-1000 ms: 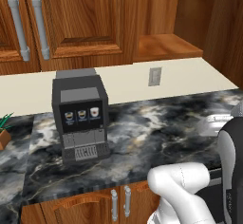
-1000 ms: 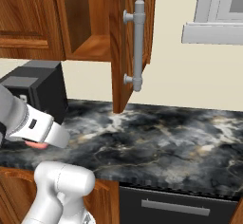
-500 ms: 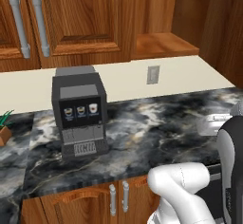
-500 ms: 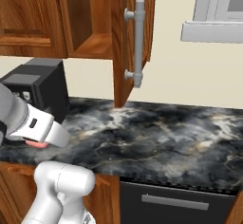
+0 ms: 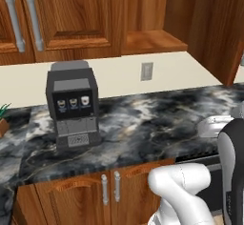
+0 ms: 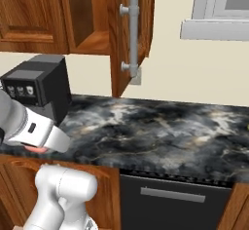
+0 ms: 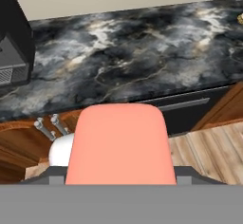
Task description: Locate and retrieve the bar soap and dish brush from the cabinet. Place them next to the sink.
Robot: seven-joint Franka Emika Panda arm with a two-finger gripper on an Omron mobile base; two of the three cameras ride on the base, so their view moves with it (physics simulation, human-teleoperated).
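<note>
The bar soap (image 7: 119, 144), a flat pink bar with rounded corners, sits between my fingers at the bottom of the hand view, and my gripper (image 7: 121, 178) is shut on it. From the right base view, the gripper (image 6: 36, 146) hangs low at the left, in front of the counter's edge, with a pink sliver of the soap (image 6: 33, 149) under it. The cabinet (image 6: 92, 41) stands open above the counter, its door (image 6: 127, 9) with the long grey bar handle (image 6: 133, 34) swung out. Its wooden shelf (image 5: 152, 40) looks bare. The dish brush and the sink are out of view.
A black coffee machine (image 5: 72, 105) stands on the dark marble counter (image 5: 143, 124), also seen as the coffee machine (image 6: 39, 90) at the left. A wall outlet (image 5: 147, 71) is behind it. A dark dishwasher front (image 6: 175, 200) sits below the counter, and a window sill (image 6: 214, 29) at upper right.
The whole scene has drifted slightly left in both base views, so the base has moved. The gripper keeps its hold on the soap.
</note>
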